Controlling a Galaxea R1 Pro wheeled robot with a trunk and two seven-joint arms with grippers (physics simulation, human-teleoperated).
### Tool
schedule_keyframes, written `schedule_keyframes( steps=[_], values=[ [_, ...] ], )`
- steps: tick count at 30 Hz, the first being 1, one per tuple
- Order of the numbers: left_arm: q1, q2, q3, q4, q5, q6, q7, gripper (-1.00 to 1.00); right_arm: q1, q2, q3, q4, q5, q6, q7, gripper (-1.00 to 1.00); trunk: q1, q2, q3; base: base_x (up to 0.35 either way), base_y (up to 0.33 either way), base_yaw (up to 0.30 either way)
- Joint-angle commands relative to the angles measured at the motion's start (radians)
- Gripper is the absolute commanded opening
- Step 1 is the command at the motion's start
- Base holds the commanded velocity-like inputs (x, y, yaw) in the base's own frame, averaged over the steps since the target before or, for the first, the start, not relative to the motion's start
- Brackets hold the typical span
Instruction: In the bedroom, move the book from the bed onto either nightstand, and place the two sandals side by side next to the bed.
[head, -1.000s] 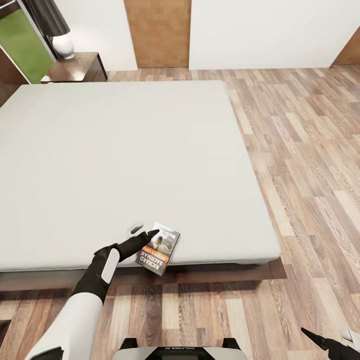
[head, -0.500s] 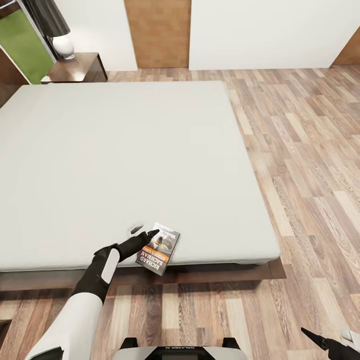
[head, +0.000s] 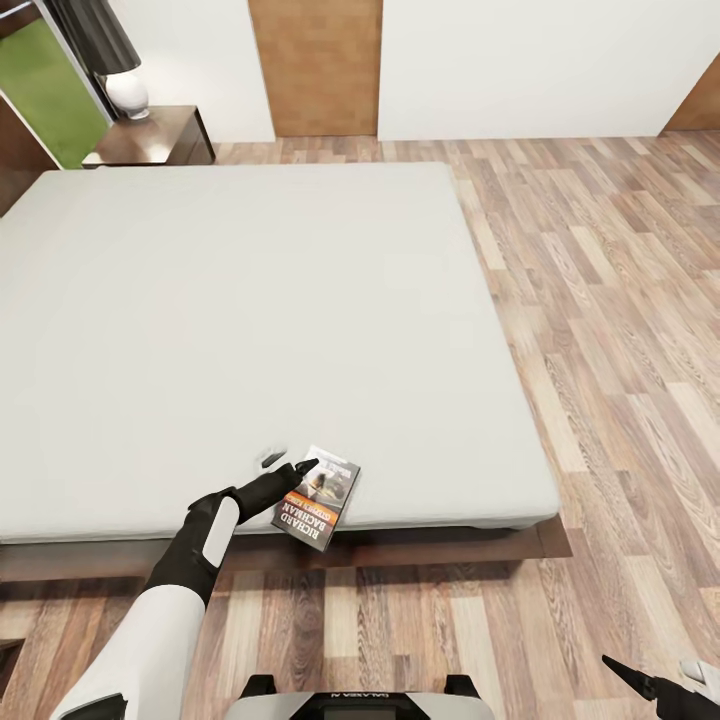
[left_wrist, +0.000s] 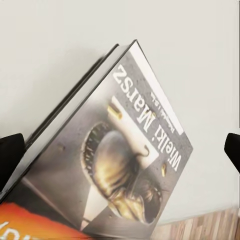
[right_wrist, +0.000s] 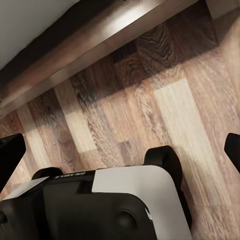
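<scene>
The book (head: 318, 497) lay at the near edge of the bed (head: 250, 330), its near end jutting past the mattress. The left gripper (head: 288, 465) was at the book's left side with fingers spread apart, grasping nothing. The right gripper (head: 660, 685) hung low at the near right above the floor (head: 600, 300), fingers also spread.

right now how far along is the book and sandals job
Nothing looks finished yet. The book lies on the bed at its near edge, not on the nightstand at the far corner. In hand: the left gripper is at the book, its fingers spread either side of it in the left wrist view, not closed. Left: grasping it, carrying it to the nightstand, then the sandals.
</scene>
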Motion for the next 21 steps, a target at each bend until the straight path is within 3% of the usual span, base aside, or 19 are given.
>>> schedule_keyframes(
  steps=[1,21],
  values=[
    [-0.001,-0.001,0.005,0.0,0.004,0.008,-0.003,1.0,0.0,0.0,-0.008,0.001,0.006,0.002,0.005,1.0,-0.004,0.007,0.003,0.0,0.0,0.0],
    [-0.001,-0.001,0.005,0.0,0.004,0.008,-0.003,1.0,0.0,0.0,-0.008,0.001,0.006,0.002,0.004,1.0,-0.081,0.147,0.065,0.0,0.0,0.0]
  ],
)
